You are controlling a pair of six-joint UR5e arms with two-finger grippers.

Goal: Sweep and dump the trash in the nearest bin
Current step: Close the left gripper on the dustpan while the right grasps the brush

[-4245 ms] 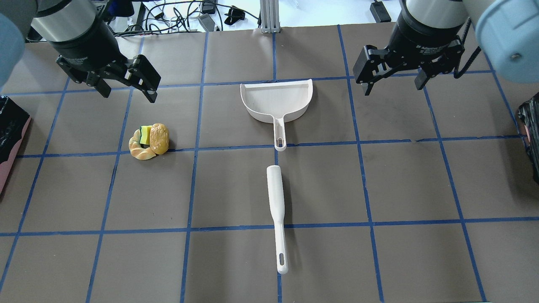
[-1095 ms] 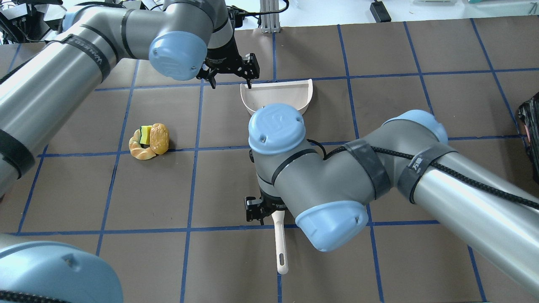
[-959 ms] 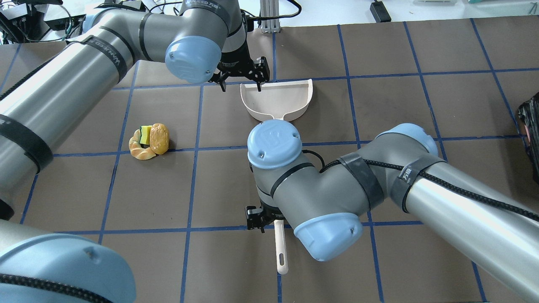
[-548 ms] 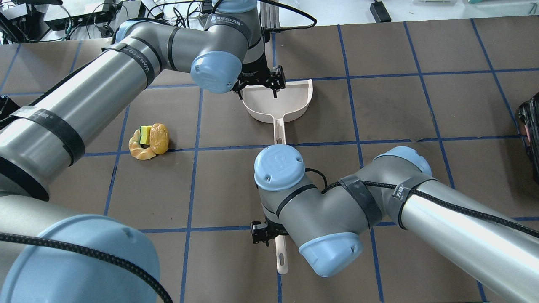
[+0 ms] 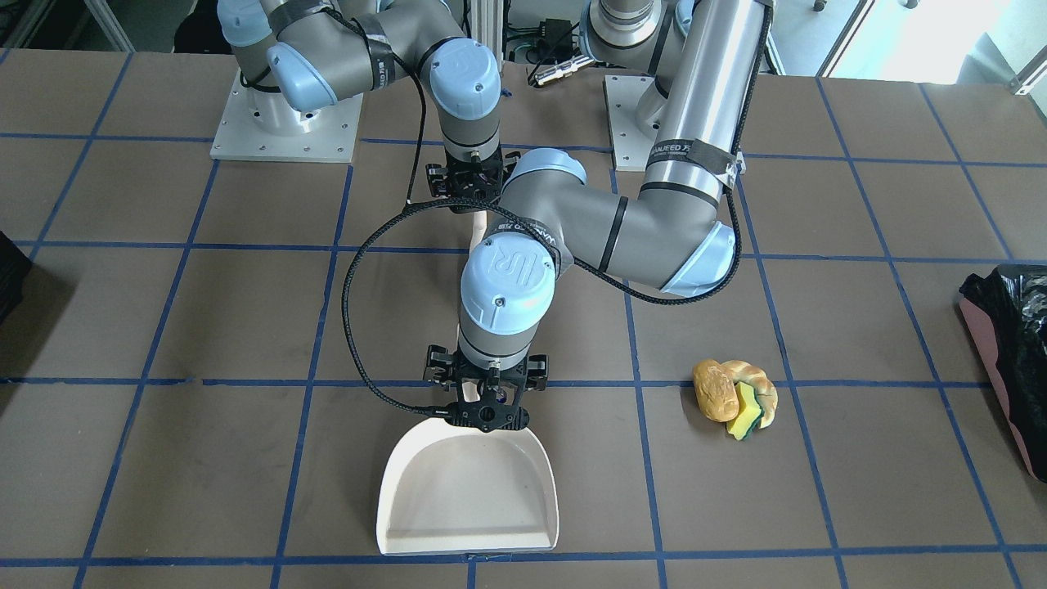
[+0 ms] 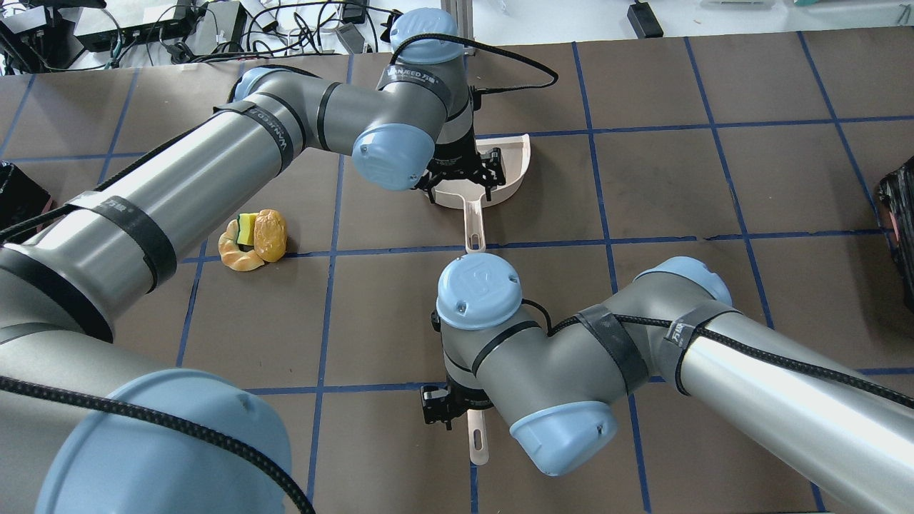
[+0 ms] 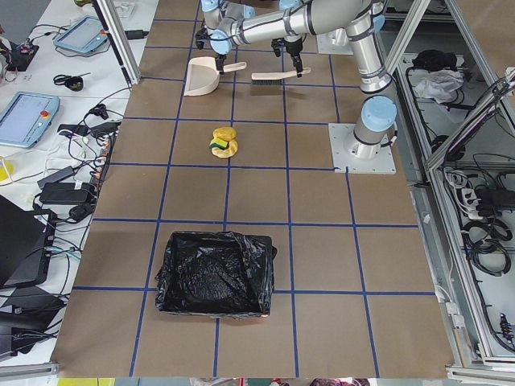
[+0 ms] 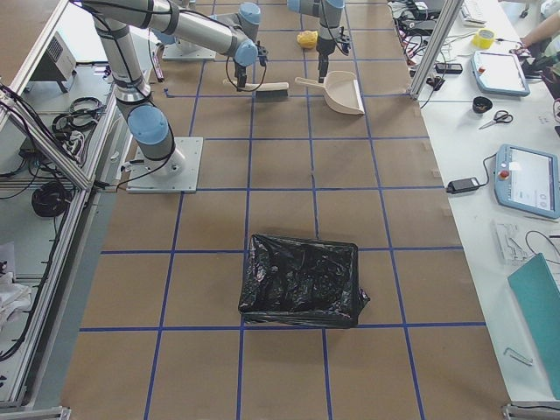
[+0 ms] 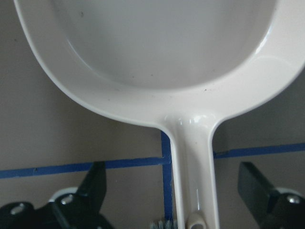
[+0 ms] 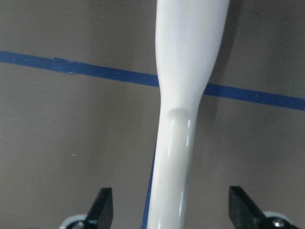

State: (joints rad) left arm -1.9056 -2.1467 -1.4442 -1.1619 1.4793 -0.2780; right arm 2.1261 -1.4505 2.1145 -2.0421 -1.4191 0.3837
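Both arms have moved over the tool handles. Your left gripper (image 9: 174,186) now hovers above the dustpan (image 5: 466,491) neck, jaws wide, holding nothing. Your right gripper (image 10: 172,205) hovers above the brush (image 10: 186,71) handle, starting to close, still empty. Both grasps are the likely next step. The trash (image 6: 253,239) lies unswept, well left of the dustpan; the bin (image 5: 1014,327) stands beyond it.

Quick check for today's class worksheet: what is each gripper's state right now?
Left gripper: open, hovering above the white plastic dustpan handle.
Right gripper: starting to close, hovering above the long white plastic brush handle.
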